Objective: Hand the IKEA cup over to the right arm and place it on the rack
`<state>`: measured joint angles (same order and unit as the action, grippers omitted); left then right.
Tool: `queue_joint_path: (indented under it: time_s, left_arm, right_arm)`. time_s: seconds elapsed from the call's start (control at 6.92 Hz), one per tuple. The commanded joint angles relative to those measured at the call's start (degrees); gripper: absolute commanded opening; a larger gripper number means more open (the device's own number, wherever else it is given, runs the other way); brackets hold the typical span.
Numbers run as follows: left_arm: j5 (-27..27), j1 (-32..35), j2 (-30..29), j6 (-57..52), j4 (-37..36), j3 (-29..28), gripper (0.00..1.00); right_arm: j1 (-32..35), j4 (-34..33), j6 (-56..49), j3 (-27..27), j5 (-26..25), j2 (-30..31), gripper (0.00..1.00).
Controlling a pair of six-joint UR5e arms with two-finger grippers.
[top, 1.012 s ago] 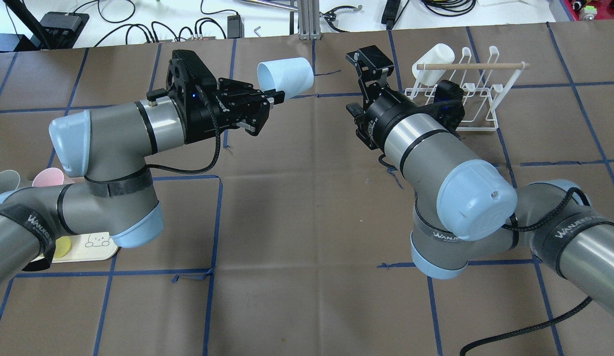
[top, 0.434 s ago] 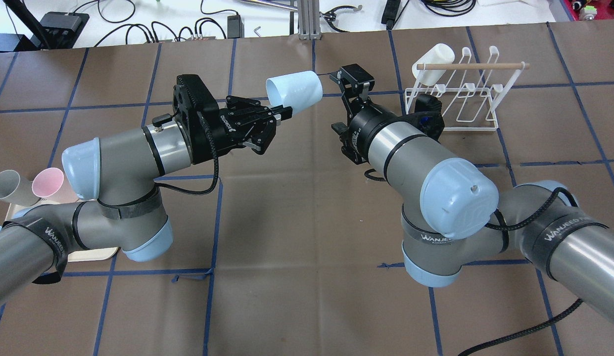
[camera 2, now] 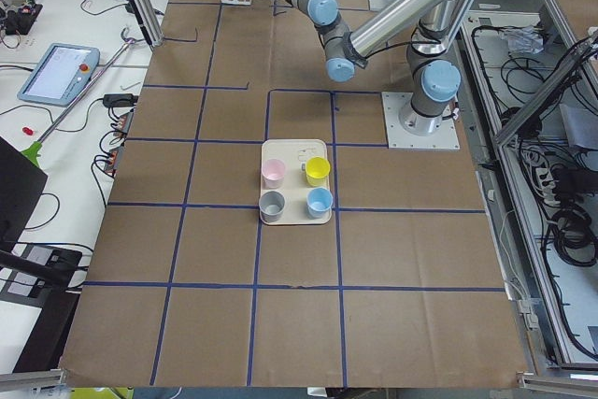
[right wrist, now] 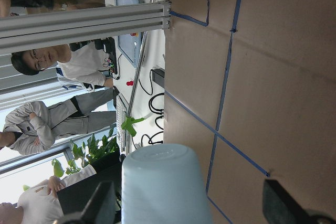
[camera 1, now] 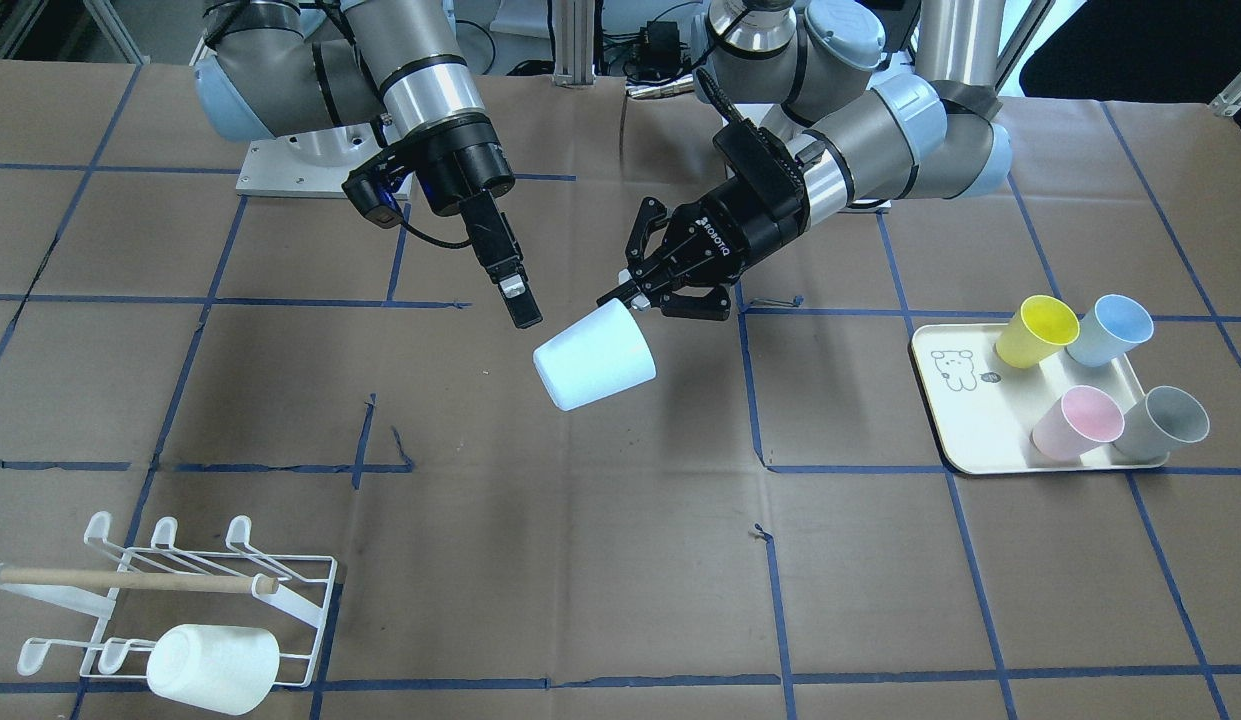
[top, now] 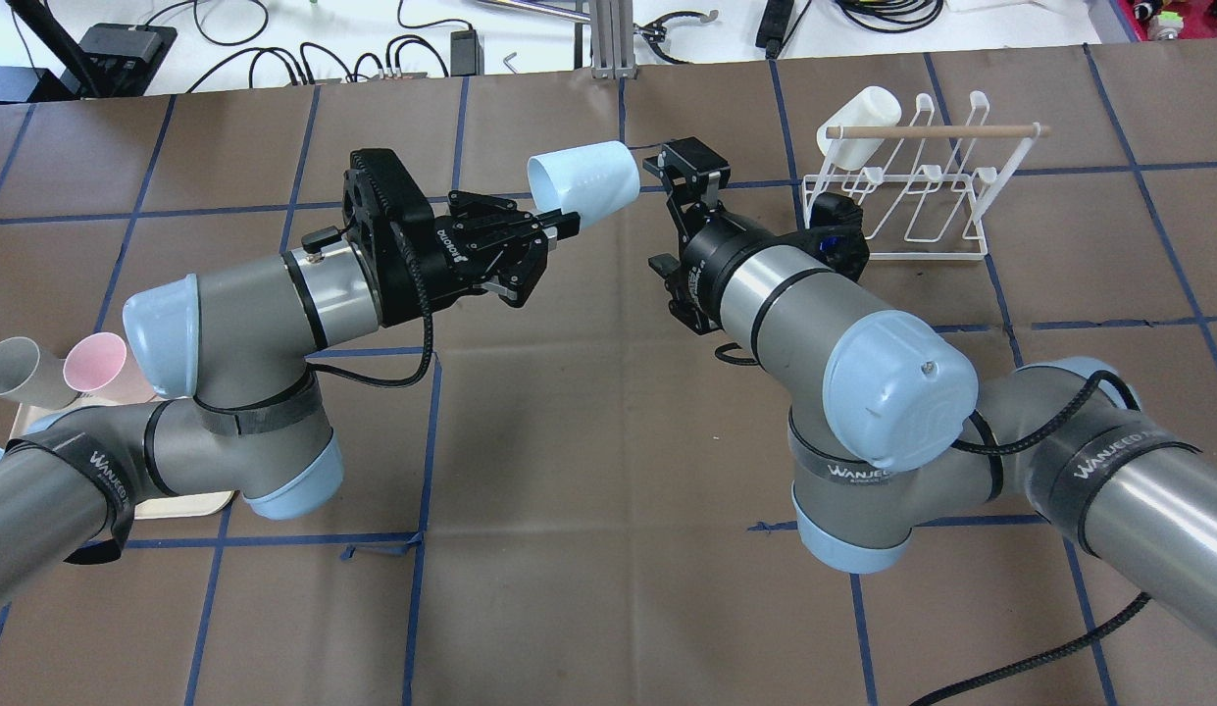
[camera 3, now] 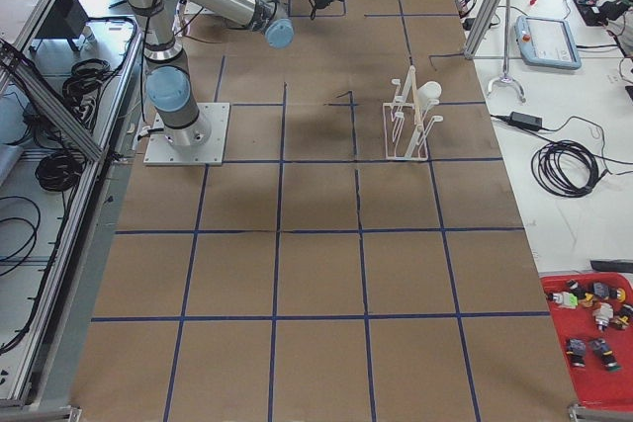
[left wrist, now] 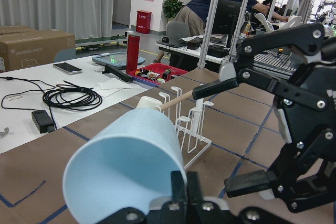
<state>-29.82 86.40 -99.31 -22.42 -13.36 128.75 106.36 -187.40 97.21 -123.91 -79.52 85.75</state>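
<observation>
Currently you are mid hand-over. From the front-facing camera, the left hand [camera 1: 635, 297] pinches the rim of the pale blue cup [camera 1: 593, 357]. It holds the cup tilted and clear of the surface [camera 1: 580, 560], well apart from the rack [camera 1: 130, 578]. The right hand [camera 1: 523, 312] hangs just beside the cup's wall, but it is seen edge-on, so you cannot read its spread here. A white cup [camera 1: 212, 668] sits on the rack's prongs.

From overhead, the right hand [top: 682, 165] lies between the rack [top: 902, 186] and the cup [top: 583, 176], pointed at the cup's closed base. Whether it touches, you cannot tell.

The right wrist camera shows what those two hide. Its fingers [right wrist: 283, 205] stand spread wide with the cup's base [right wrist: 160, 182] between them, and neither looks pressed against it.

The left wrist camera shows the cup [left wrist: 126, 177] large in the foreground with the rack [left wrist: 191, 124] beyond it.

The side cameras show both hands too small to judge. The left one does show the tray [camera 2: 295, 149] of four cups, far from the rack.

Your next move, as I judge it, is to press the right fingers together on the cup's body near the base. Only then spread the left hand, or the cup may drop. After that, carry it to a free prong on the rack.
</observation>
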Motion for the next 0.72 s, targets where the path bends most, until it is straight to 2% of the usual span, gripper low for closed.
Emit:
queue_joint_path:
  time_s: [0.0,0.29,0.58]
  left_arm:
    - [0.02,0.0,0.0,0.0,0.0,0.01,0.01]
    - [0.02,0.0,0.0,0.0,0.0,0.01,0.01]
    - [0.02,0.0,0.0,0.0,0.0,-0.08,0.01]
  right_arm:
    - [0.34,1.08,0.09,1.91,0.07,-1.54,0.99]
    - [1.38,0.99,0.61,5.51,0.16,-4.88,0.99]
    - [1.74,0.72,0.88,6.93,0.16,-6.56,0.99]
